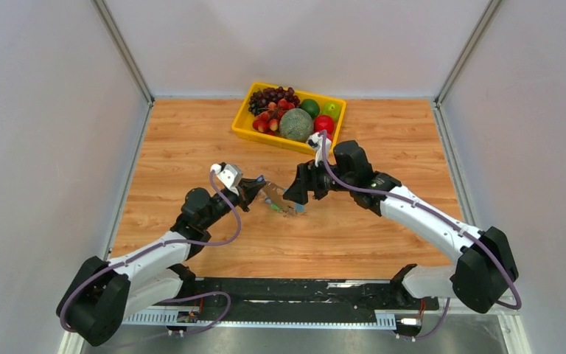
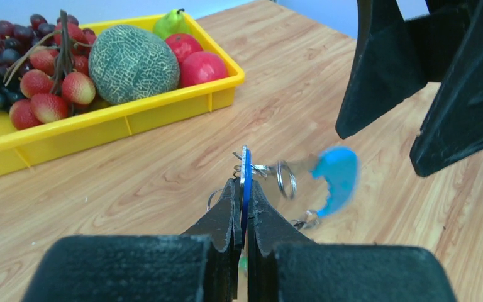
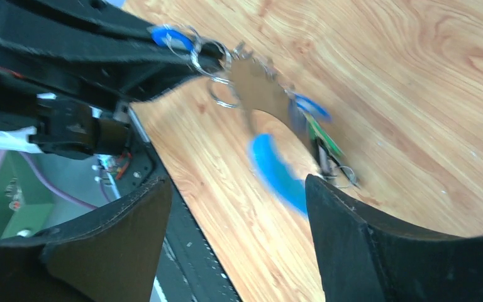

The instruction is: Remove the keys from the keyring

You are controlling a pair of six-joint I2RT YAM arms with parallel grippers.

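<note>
My left gripper (image 2: 243, 187) is shut on the flat blue head of one of the keys (image 2: 246, 165). From it hang the small silver loops of the keyring (image 2: 286, 180) and a flat brown-and-blue key (image 2: 336, 176) fob, blurred by motion. In the top view the bunch (image 1: 276, 200) hangs between the two grippers, well above the table. My right gripper (image 3: 238, 184) stands open, its fingers (image 3: 352, 233) wide apart, with the fob's blurred blue end (image 3: 275, 168) loose between and beyond them. More keys (image 3: 317, 135) dangle below the rings (image 3: 209, 55).
A yellow tray (image 1: 245, 133) of fruit, with a melon (image 1: 295, 124), grapes and apples, stands at the back of the wooden table. The two grippers nearly face each other at mid-table. A black rail (image 1: 295, 291) runs along the near edge.
</note>
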